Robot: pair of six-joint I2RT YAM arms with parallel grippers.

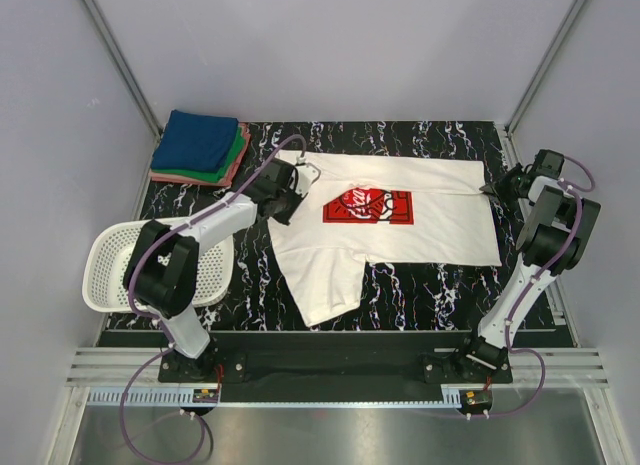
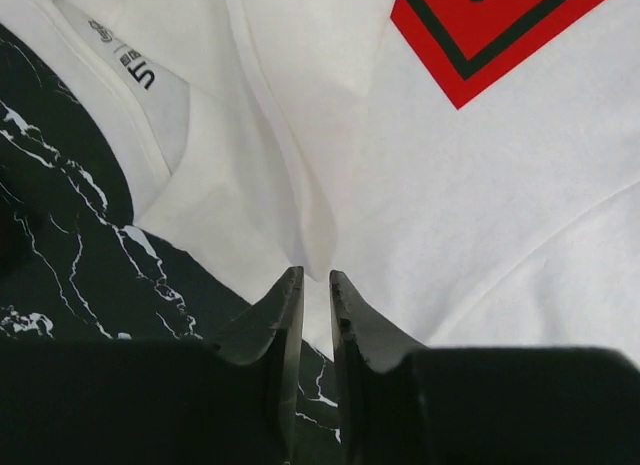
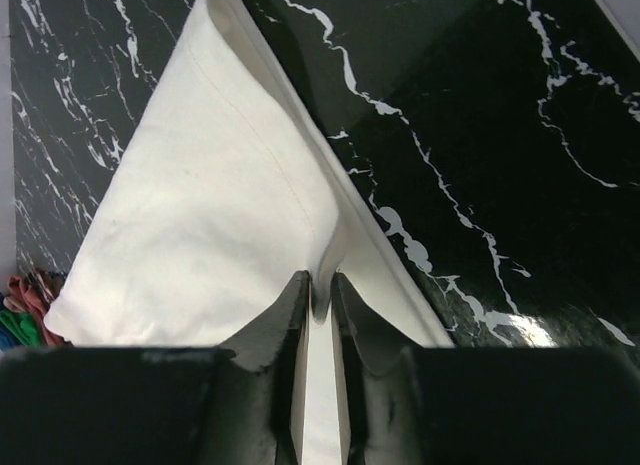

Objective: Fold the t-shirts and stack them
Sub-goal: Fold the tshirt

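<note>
I have the white t-shirt [image 1: 430, 215] lying print up across the middle of the table [image 1: 420, 290], collar to the left and hem to the right. One sleeve trails toward the near edge. The folded stack [image 1: 200, 145] sits at the far left corner, blue on top.

The right gripper [image 3: 320, 277] has its jaws almost closed on the far right hem corner, and the cloth tents up into them. The left gripper [image 2: 315, 277] shows only a slim gap at the far shoulder near the collar. A ridge of cloth runs into that gap, but I cannot tell whether it is gripped.

I judge this to be the first lengthwise fold. Next, both arms should let go of the far edge, already folded over toward the near side, and back off.
</note>
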